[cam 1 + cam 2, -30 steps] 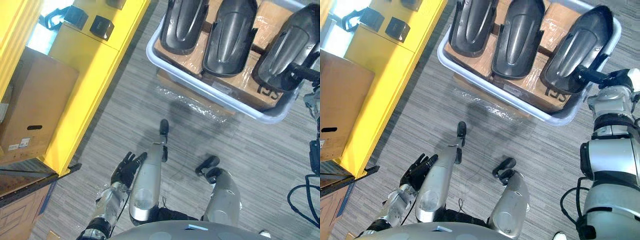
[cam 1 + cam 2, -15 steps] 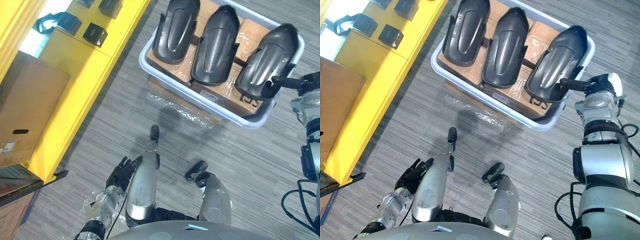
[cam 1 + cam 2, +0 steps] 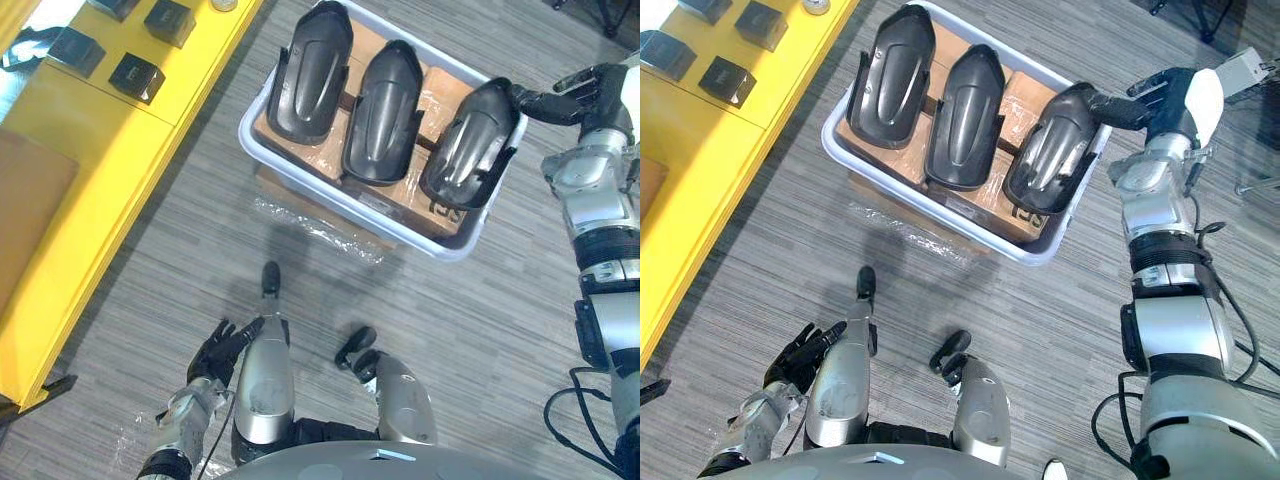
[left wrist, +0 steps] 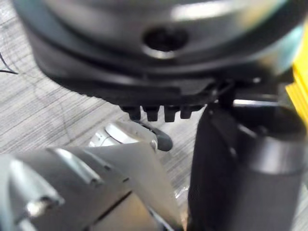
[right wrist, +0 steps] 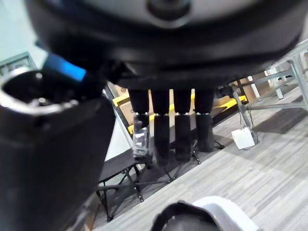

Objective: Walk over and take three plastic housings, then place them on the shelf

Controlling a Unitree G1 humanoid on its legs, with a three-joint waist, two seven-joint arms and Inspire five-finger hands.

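Right eye view: three dark grey, glossy moulded plastic housings lie side by side in a pale plastic tub (image 3: 1035,255) on the floor, bedded on brown cardboard boxes (image 3: 1015,90). They are the left housing (image 3: 890,70), the middle housing (image 3: 965,100) and the right housing (image 3: 1050,150). None has been lifted yet.

The right robot hand (image 3: 1160,100) is released, with its fingers straight. Its thumb reaches over the tub's far corner to the upper end of the right housing. Whether the thumb touches it cannot be told. The left robot hand (image 3: 800,355) hangs low by the body, relaxed and empty.

The main risk is probably a poor hold. Only the thumb is near the narrow tip of a long, smooth, curved shell. If the hand closes there, the housing could pivot about that end, slip out, or swing down against the tub wall. The right housing also lies just beside the middle one. Dragging it sideways might nudge its neighbour or catch its flared edge on the cardboard.

The yellow shelf (image 3: 120,150) stands well apart on the robot's left. A loosely held shell would therefore have to survive a turn and some steps. A two-legged stance leaning over the tub adds to the chance of dropping it.
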